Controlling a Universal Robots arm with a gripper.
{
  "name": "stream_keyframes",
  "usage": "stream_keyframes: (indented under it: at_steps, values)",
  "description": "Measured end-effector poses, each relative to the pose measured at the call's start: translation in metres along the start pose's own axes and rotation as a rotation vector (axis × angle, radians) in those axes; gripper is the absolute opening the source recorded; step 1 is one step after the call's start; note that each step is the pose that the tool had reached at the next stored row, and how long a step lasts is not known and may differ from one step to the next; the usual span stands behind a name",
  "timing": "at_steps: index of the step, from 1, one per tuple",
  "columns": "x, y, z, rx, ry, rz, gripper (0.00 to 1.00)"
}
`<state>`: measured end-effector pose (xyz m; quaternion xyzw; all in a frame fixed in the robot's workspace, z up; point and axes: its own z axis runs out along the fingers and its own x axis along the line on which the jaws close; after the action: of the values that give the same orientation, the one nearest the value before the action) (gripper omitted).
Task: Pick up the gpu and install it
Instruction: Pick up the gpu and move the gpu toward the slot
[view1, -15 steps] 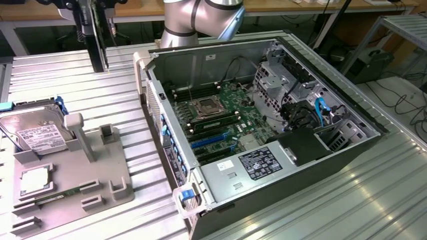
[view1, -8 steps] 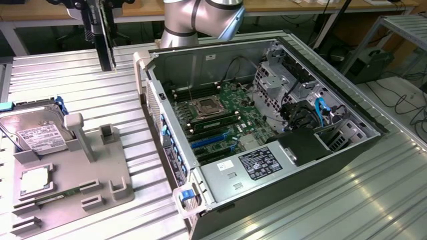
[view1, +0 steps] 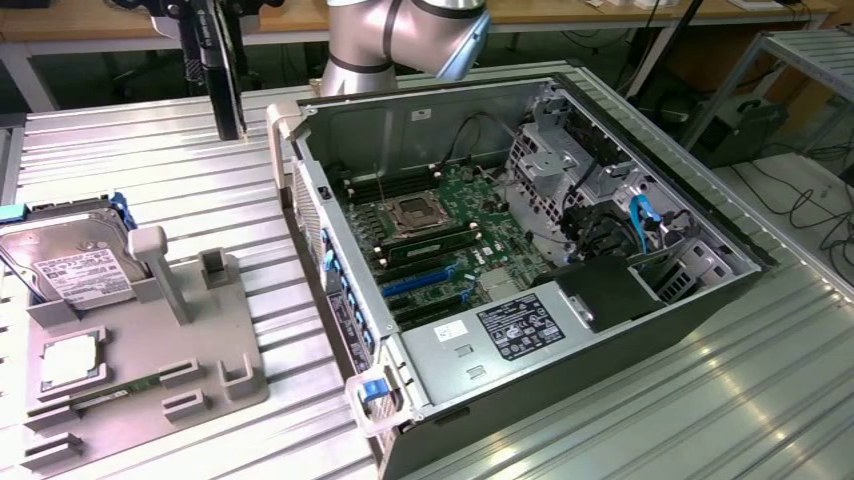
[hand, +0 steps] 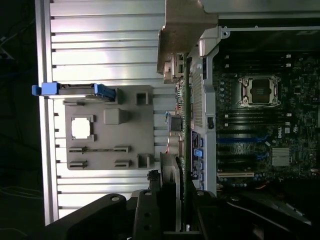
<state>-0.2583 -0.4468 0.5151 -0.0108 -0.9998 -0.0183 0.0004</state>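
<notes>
The gpu (view1: 222, 80) hangs upright as a thin dark card above the ribbed metal table, at the exterior view's upper left, just off the open computer case's (view1: 561, 130) corner. My gripper (view1: 203, 12) is shut on its top end. In the wrist view the gpu (hand: 183, 125) runs edge-on away from my gripper (hand: 179, 212), ending in a pale metal bracket (hand: 185, 30). It lines up over the case's side wall, with the motherboard (hand: 260, 120) and its blue slots (hand: 240, 140) beyond that wall.
A grey holder tray (view1: 200, 350) lies on the table at the exterior view's left, carrying a silver hard drive (view1: 74, 265), a square chip (view1: 67, 362) and a memory stick (view1: 114, 395). Inside the case sit a power supply (view1: 514, 330) and drive cages (view1: 561, 160).
</notes>
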Motion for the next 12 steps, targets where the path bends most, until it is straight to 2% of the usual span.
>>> stream_keyframes:
  at_steps: [12]
  values:
    - [-0.018,0.0004,0.0000,0.0001,0.0001,0.000,0.28]
